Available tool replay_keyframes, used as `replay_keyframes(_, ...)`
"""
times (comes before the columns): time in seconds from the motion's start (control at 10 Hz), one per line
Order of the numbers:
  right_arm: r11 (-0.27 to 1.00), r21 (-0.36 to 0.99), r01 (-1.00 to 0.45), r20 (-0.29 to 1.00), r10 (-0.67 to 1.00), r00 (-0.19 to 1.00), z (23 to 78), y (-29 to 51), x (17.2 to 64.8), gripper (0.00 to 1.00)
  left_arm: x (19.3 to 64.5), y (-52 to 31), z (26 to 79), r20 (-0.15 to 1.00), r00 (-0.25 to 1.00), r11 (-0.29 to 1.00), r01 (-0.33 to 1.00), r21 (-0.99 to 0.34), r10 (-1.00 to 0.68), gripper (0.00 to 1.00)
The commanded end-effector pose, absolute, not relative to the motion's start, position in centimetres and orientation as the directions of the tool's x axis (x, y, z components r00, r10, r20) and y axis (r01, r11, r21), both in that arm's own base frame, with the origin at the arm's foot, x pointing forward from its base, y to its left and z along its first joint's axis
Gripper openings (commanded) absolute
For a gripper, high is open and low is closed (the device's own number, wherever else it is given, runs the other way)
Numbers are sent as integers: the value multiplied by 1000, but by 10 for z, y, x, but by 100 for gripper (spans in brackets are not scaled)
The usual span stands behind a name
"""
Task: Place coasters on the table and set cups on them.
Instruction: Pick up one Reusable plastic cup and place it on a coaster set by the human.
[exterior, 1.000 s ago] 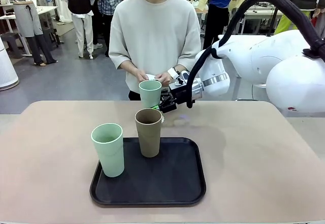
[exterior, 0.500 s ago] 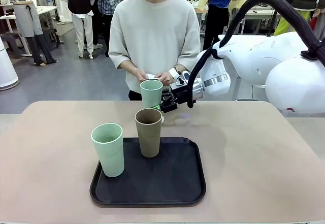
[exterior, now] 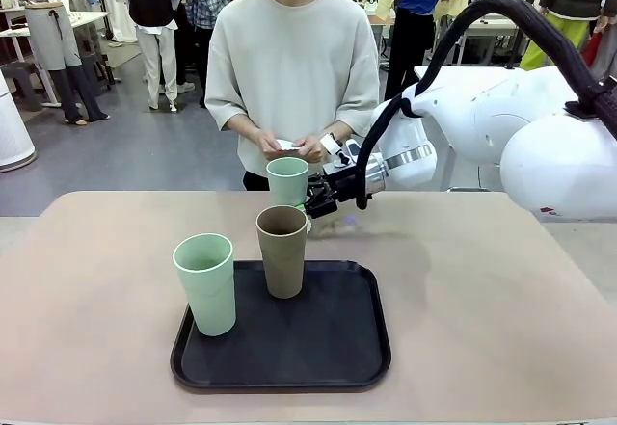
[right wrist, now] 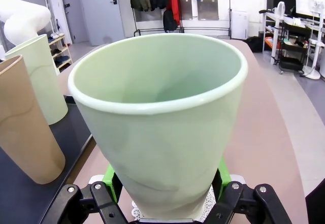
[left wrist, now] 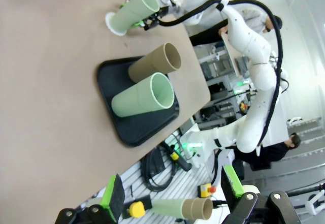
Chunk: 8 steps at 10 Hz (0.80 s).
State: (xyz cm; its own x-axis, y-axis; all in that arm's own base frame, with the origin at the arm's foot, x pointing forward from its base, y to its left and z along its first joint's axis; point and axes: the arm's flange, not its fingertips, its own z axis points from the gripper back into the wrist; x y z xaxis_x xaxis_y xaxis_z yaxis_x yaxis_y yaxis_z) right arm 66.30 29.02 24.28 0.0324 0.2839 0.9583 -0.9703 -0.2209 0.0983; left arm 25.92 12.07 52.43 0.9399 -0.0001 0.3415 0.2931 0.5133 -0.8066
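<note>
My right gripper (exterior: 310, 198) is shut on a pale green cup (exterior: 287, 179) at the far side of the beige table (exterior: 482, 290), just behind the tray. In the right wrist view the cup (right wrist: 157, 122) sits between the green pads (right wrist: 223, 176), with a white lacy coaster (right wrist: 209, 202) under its base; whether they touch I cannot tell. The coaster (left wrist: 108, 20) also peeks out beneath the cup (left wrist: 131, 13) in the left wrist view. A brown cup (exterior: 282, 250) and another green cup (exterior: 205, 282) stand on the black tray (exterior: 337, 348). My left gripper (left wrist: 172, 203) is open and empty, off the table.
A person stands at the far edge, both hands (exterior: 289, 145) holding something white near the held cup. The tray lies in the middle of the table, with bare tabletop to its left and right. Spare stacked cups (left wrist: 183, 209) lie below the left gripper.
My right gripper has brought the green cup a little lower and slightly to the right. The cups on the tray have not moved.
</note>
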Motion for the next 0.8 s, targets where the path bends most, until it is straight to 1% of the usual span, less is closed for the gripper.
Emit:
replay_keyframes(0.0,-227,115,-967,952,303,42,241,295,674,83,258,121,526,344,939,502,297,-813,1,100)
replay_keyframes(0.7,-232,105,-967,956,291,34,240,292,674,83,258,121,526,344,939,502,297,-813,1,100)
